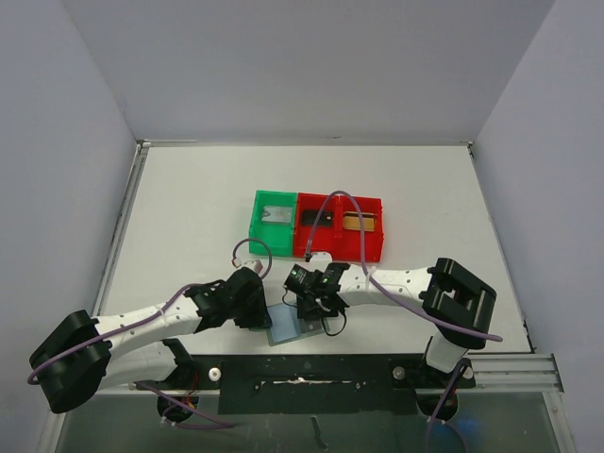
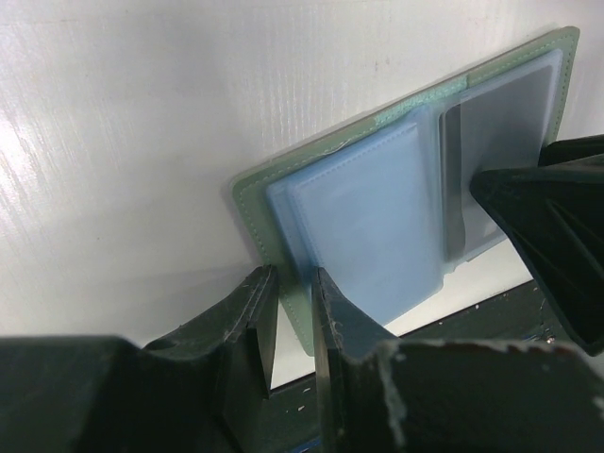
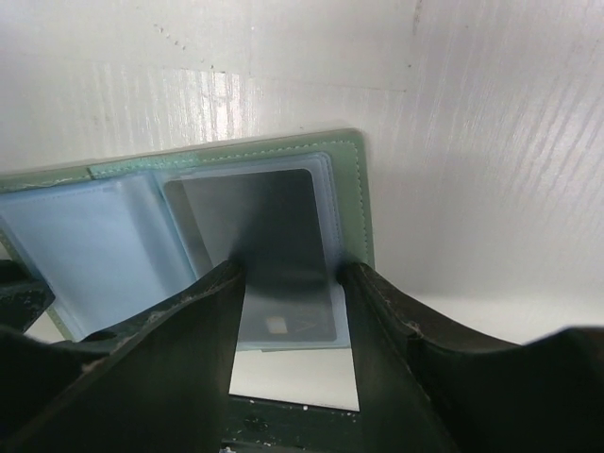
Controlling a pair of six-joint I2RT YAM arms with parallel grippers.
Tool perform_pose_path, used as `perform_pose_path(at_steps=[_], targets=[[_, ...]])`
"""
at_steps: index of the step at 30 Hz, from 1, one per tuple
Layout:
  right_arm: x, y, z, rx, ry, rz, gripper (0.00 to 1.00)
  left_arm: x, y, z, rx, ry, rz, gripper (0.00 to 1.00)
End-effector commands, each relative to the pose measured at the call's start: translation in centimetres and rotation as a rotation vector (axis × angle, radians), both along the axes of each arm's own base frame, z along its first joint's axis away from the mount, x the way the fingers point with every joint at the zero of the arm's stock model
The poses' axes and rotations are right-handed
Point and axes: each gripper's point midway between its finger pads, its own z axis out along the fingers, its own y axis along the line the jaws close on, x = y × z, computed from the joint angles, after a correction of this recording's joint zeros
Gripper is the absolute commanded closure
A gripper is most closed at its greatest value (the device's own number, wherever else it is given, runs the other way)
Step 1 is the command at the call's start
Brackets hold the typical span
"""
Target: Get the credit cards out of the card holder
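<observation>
The card holder (image 1: 288, 330) lies open near the front edge, pale blue clear sleeves on a green-grey cover. My left gripper (image 1: 262, 311) is shut on the holder's left edge; in the left wrist view its gripper (image 2: 293, 288) pinches the cover of the holder (image 2: 368, 217). My right gripper (image 1: 316, 307) is open over the right panel. In the right wrist view that gripper (image 3: 291, 274) straddles a dark grey credit card (image 3: 269, 226) with a chip, sitting in the holder's (image 3: 94, 236) sleeve. The same card (image 2: 500, 123) shows in the left wrist view, partly behind the right gripper (image 2: 557, 236).
A green bin (image 1: 276, 217) and a red two-part bin (image 1: 340, 250) stand side by side behind the holder. The red bin holds a gold-tan card (image 1: 359, 223) and a dark card (image 1: 319, 219). A black rail (image 1: 311, 373) runs along the front edge.
</observation>
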Motion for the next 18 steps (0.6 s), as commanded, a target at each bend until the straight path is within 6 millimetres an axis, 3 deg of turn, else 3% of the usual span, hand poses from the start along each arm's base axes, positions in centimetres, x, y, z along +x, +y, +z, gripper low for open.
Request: perform_pose_path(at_steps=[1, 4, 8, 18], targets=[[0.1, 0.3, -0.1, -0.021, -0.016, 0.005, 0.53, 0.2, -1.2, 0.7, -0.044, -0.016, -0.028, 0.81], [0.1, 0.8, 0.2, 0.007, -0.021, 0.017, 0.56, 0.2, -1.1, 0.6, -0.042, -0.014, -0.028, 0.81], [0.3, 1.7, 1.4, 0.072, -0.041, 0.030, 0.68, 0.2, -1.2, 0.6, -0.044, -0.015, -0.029, 0.81], [0.4, 2.4, 4.3, 0.178, -0.079, 0.045, 0.74, 0.2, -1.3, 0.6, -0.047, -0.013, -0.028, 0.81]])
